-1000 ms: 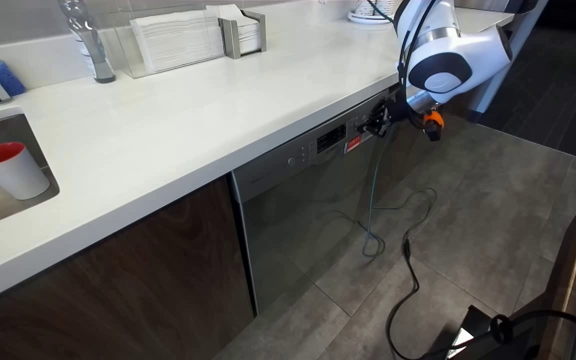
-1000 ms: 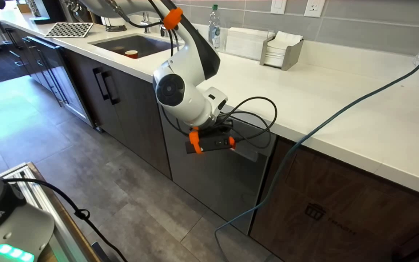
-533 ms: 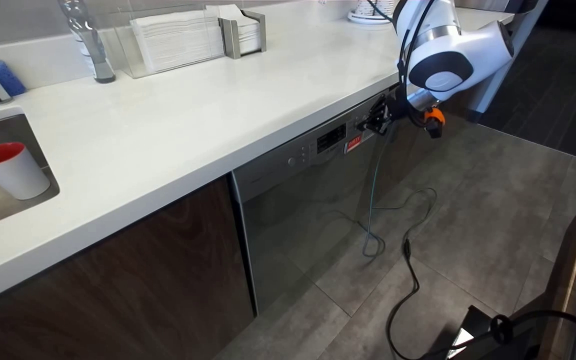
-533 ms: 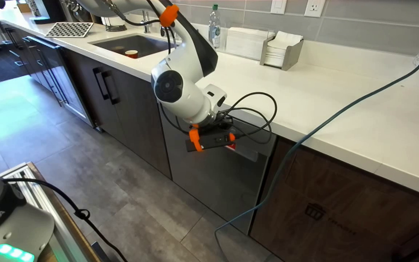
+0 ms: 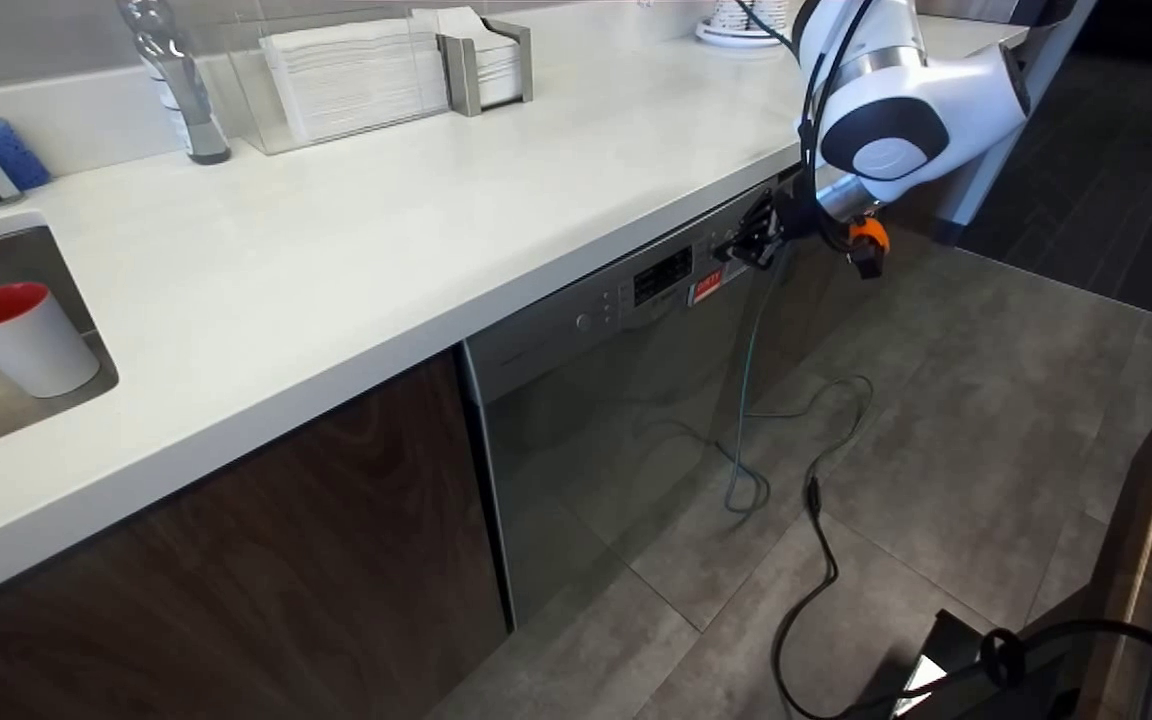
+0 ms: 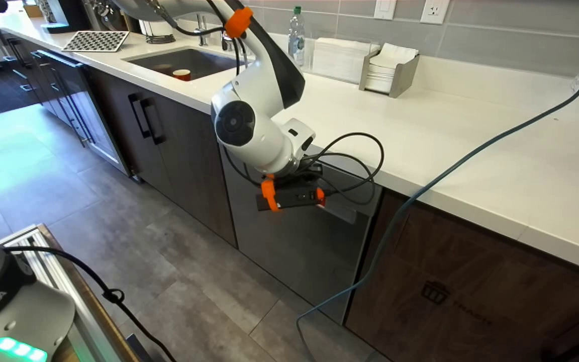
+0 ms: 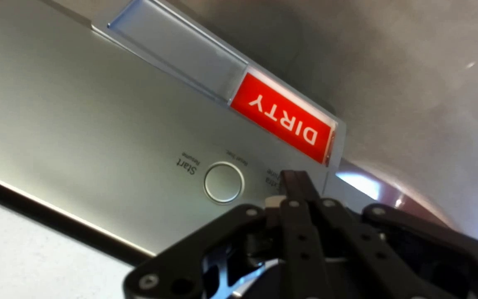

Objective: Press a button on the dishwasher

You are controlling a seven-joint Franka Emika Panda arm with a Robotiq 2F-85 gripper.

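The dishwasher (image 5: 616, 430) has a grey steel front under the counter; it also shows in an exterior view (image 6: 299, 251). Its control strip carries a dark display (image 5: 663, 277) and a red DIRTY label (image 5: 707, 286). In the wrist view the label (image 7: 282, 116) lies above a round Start button (image 7: 223, 182). My gripper (image 7: 296, 172) is shut and empty. Its fingertips are right of the Start button, over the "Extra Shine" lettering; contact with the panel cannot be told. In an exterior view the gripper (image 5: 723, 252) is at the strip, right of the display.
The white countertop edge (image 5: 576, 265) overhangs the dishwasher. A sink holds a white and red cup (image 5: 26, 340). A napkin holder (image 6: 390, 70) stands on the counter. A teal cable (image 6: 420, 193) hangs in front of the cabinet doors (image 6: 445, 281).
The arm shifted slightly upward half a second ago and is now back almost where it was one second ago. The gripper stays at the control strip.
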